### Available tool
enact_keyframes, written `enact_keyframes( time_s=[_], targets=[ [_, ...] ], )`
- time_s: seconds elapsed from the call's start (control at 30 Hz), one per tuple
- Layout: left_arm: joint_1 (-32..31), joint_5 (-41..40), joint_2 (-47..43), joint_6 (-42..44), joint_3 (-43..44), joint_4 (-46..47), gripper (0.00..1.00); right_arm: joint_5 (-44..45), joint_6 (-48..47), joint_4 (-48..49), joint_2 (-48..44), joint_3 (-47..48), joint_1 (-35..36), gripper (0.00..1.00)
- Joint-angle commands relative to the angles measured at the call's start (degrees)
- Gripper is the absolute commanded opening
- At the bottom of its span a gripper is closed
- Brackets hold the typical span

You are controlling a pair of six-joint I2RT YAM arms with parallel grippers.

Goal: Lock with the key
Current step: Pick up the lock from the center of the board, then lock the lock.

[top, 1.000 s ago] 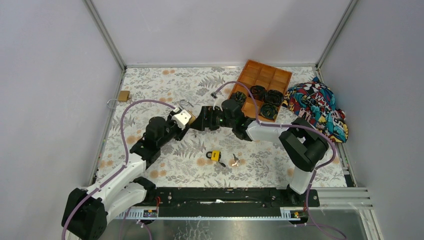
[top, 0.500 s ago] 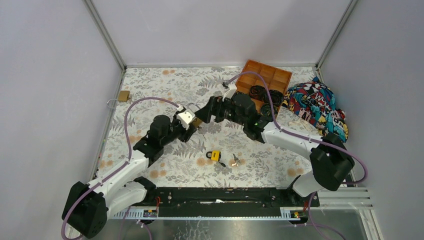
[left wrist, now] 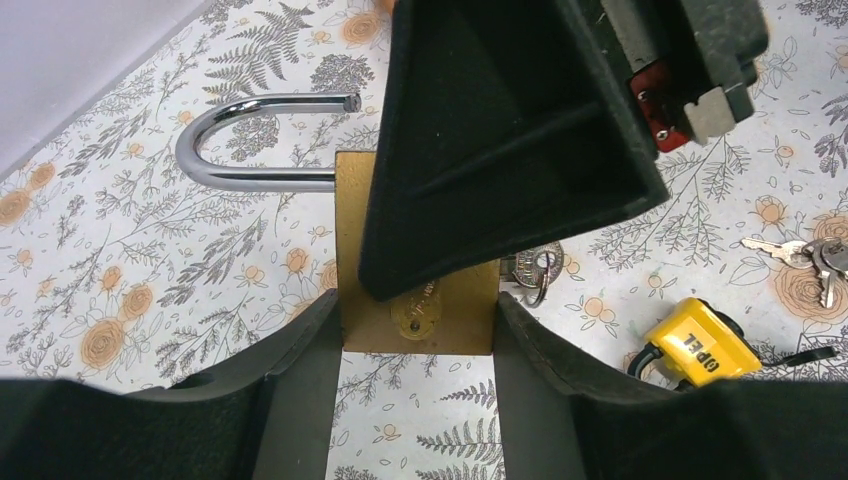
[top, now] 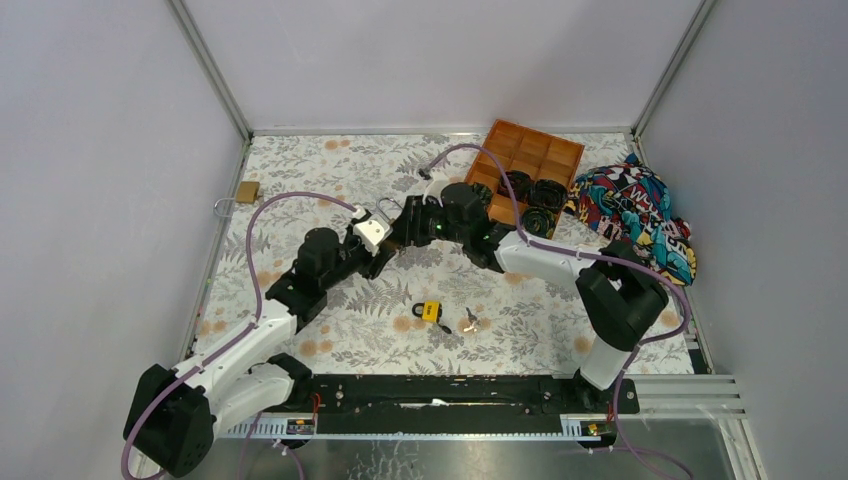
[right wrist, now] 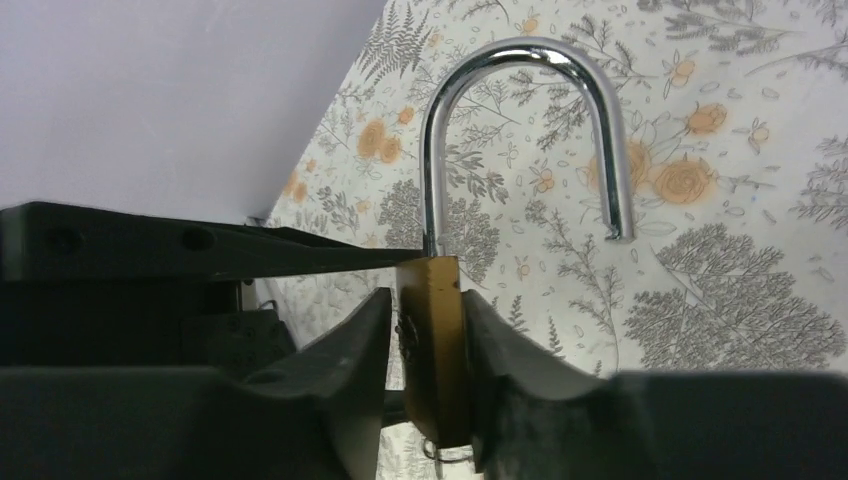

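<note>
Seen from above, the right fingers [top: 405, 230] are now closing on the brass padlock [top: 372, 232]. Half a second ago they were standing wide and more to the right. The left fingers [top: 362, 250] are gripping this same padlock as before and holding it above the middle of the surface [top: 300, 170]. Its shackle [top: 385, 208] is standing open. The surface is showing a print of grey ferns and orange roses, between plain grey walls and an aluminium frame. A yellow padlock [top: 430, 311] and a bunch of keys [top: 470, 320] are lying toward the near edge, where they were before. An orange tray [top: 550, 155] is sitting at the far right corner, and a second brass padlock [top: 245, 190] is lying at the left edge.

In the left wrist view, the black left fingers [left wrist: 300, 380] are pressing on the two narrow sides of the flat brass body [left wrist: 350, 250]. The right fingers [left wrist: 500, 130] are covering most of it. The chrome shackle [left wrist: 250, 140] is curving in a U, and its free end is out of the body. A small metal ring [left wrist: 535, 270] is showing just beside the keyhole end.

In the right wrist view, the right fingers [right wrist: 340, 370] are touching both broad faces of the padlock [right wrist: 435, 340], and the smooth shackle [right wrist: 520, 120] is rising above them.
</note>
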Motion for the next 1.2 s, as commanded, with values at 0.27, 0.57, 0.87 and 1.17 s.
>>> enact_keyframes(
  time_s=[0.27,0.57,0.87,1.17],
  targets=[
    [-0.42,12.44,-4.71,6.73,6.16,-1.73,0.87,-12.21,-3.19,1.77,-9.49,-4.15,-3.74,0.00],
    [-0.46,31.32,-10.22,43.31,16.82,-40.46,0.98,-31.32,-21.53,-20.10,-23.73,-7.88,-5.25,0.00],
    [-5.40,31.48,-1.63,39.81,25.91,-43.80,0.93,-32.93,-29.23,-32.38,-29.08,-3.08,-1.47,0.00],
    [-8.48,30.97,-2.38,35.48,25.68,-43.82,0.26,-31.48,-29.96,-32.47,-29.89,-1.55,-0.51,0.00]
  ],
)
